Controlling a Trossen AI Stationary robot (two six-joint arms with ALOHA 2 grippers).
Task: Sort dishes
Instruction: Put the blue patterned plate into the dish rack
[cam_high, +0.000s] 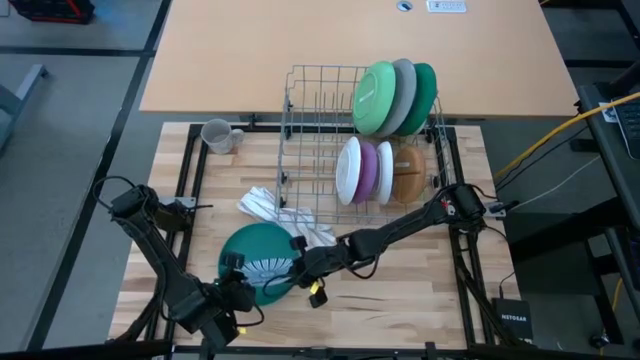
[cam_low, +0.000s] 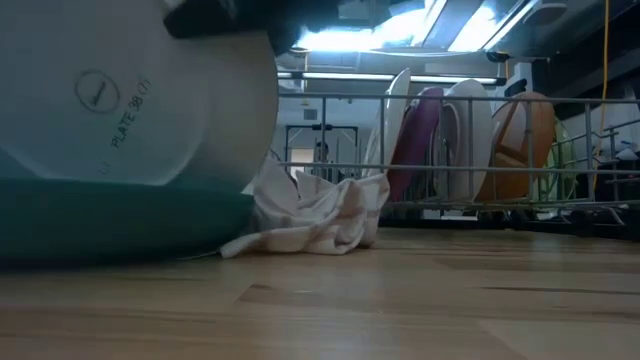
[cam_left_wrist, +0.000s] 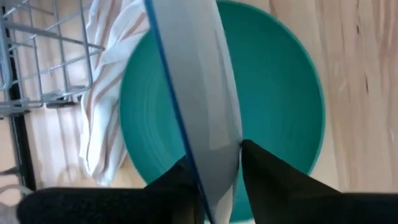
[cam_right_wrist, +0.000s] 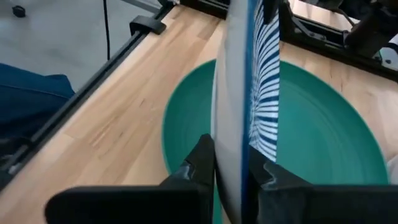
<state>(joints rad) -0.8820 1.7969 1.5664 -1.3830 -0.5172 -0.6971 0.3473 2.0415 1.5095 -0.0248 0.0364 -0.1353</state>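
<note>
A white plate with blue stripes (cam_high: 268, 268) stands on edge over a teal plate (cam_high: 250, 250) that lies flat on the table at the near left. My right gripper (cam_right_wrist: 233, 165) is shut on the striped plate's rim. My left gripper (cam_left_wrist: 214, 168) comes from the near-left corner, its fingers apart on either side of the opposite rim. In the grey wire rack (cam_high: 310, 110), green, grey and teal plates (cam_high: 395, 97) stand on edge, with smaller white and purple plates (cam_high: 362, 170) and a brown bowl (cam_high: 408, 175). A grey mug (cam_high: 217, 135) stands left of the rack. My left gripper has the striped plate's rim (cam_left_wrist: 217, 149) between its fingers; I cannot tell whether they touch it. My right gripper pinches the plate's rim (cam_right_wrist: 231, 146) between its two fingers, one on the striped face and one on the white underside. It comes from the table's right, slanting down. The plate stands upright on edge above the teal plate; whether its lower edge rests there is hidden.
A crumpled white cloth with dark stripes (cam_high: 285, 215) lies between the teal plate and the rack's near side. The rack's left half has free slots. Bare wood shows at the near right (cam_high: 420, 290). Black frame rails run along the table's left and right edges.
</note>
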